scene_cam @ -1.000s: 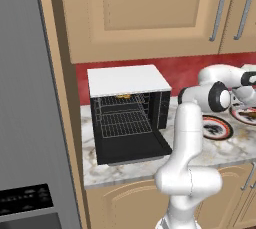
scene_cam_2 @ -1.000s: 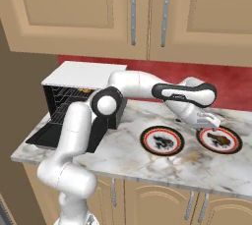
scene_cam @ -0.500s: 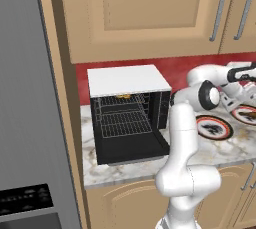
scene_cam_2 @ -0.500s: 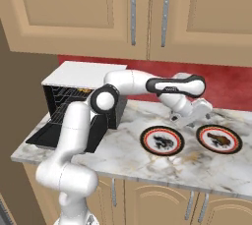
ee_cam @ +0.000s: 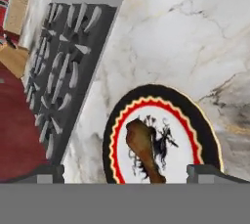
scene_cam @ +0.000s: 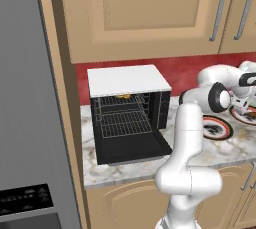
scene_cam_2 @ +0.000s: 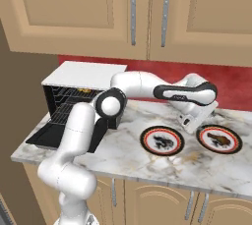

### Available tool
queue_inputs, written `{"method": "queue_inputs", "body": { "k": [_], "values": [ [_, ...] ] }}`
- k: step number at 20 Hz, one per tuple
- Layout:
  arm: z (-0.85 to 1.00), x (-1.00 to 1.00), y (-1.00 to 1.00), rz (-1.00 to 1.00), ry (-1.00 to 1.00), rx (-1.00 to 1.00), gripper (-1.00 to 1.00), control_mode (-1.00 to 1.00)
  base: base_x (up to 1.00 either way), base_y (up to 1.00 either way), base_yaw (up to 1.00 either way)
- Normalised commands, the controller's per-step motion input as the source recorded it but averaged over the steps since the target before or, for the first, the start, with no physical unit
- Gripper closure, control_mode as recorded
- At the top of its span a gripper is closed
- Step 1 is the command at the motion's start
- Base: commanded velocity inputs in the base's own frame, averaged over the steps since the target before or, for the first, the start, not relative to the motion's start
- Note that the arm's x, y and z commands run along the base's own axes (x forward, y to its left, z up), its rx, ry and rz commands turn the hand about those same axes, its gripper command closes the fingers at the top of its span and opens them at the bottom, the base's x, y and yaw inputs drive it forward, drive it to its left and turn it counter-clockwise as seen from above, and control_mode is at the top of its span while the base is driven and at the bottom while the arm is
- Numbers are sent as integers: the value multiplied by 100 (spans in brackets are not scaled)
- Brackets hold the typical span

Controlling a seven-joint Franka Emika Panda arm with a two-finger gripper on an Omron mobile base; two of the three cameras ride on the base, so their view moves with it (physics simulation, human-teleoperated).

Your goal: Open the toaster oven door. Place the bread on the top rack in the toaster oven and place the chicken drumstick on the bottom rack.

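Toaster oven (scene_cam: 129, 79): on the marble counter (scene_cam_2: 147, 160); toaster oven door (scene_cam: 135, 147) is folded down flat. Bread (scene_cam: 123, 95): seen on the top rack (scene_cam: 122, 102), above the bottom rack (scene_cam: 125, 124). Chicken drumstick (scene_cam_2: 219, 139): laid on the plate (scene_cam_2: 231, 145) farthest right of the oven. Gripper (scene_cam_2: 198, 117): held above that plate's oven-side rim, fingers spread, nothing pinched.

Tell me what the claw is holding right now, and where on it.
Nothing. The claw is open above the chicken drumstick, which lies untouched on its plate.
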Motion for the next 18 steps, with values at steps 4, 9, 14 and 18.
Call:
{"method": "queue_inputs", "body": {
  "k": [4,9,14,18],
  "values": [
    [61,16,-25,25,54,0,-100,-100,0,0,0],
    [-13,22,-6,11,54,-2,-100,-100,0,0,0],
    [-4,35,0,6,51,0,-100,-100,0,0,0],
    [-11,59,0,7,50,0,-100,-100,0,0,0]
  ]
}}
